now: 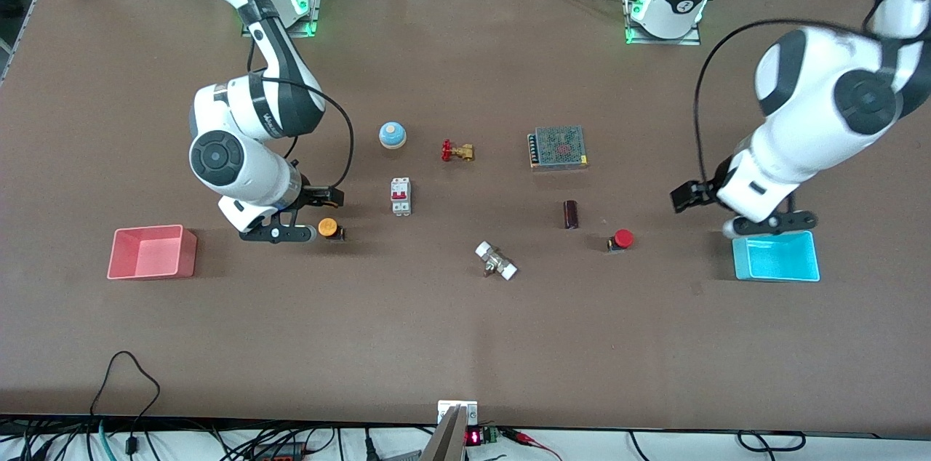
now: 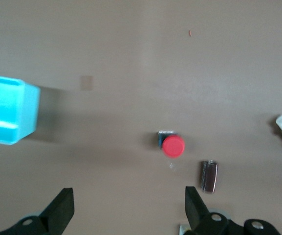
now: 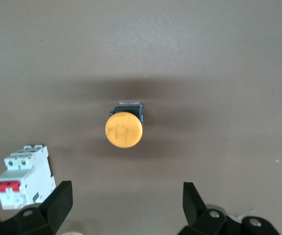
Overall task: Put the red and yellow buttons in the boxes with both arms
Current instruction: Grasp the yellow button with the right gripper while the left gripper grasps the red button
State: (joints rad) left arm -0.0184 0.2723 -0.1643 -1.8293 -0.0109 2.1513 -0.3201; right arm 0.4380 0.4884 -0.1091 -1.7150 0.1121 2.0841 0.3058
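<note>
The yellow button [image 1: 328, 227] stands on the table beside my right gripper [image 1: 291, 230], which is open and empty. In the right wrist view the button [image 3: 124, 129] lies just ahead of the open gripper [image 3: 126, 205]. The pink-red box [image 1: 151, 251] sits toward the right arm's end. The red button [image 1: 620, 239] stands apart from my left gripper [image 1: 772, 223], which is open and empty over the rim of the cyan box [image 1: 776, 257]. The left wrist view shows the red button [image 2: 172, 146], the cyan box [image 2: 6, 110] and the open gripper [image 2: 128, 210].
A blue-and-white bell [image 1: 392, 134], a brass valve [image 1: 458, 152], a white circuit breaker [image 1: 401, 195], a metal power supply [image 1: 558, 147], a dark cylinder [image 1: 571, 214] and a white fitting [image 1: 496, 261] lie in the middle between the two buttons.
</note>
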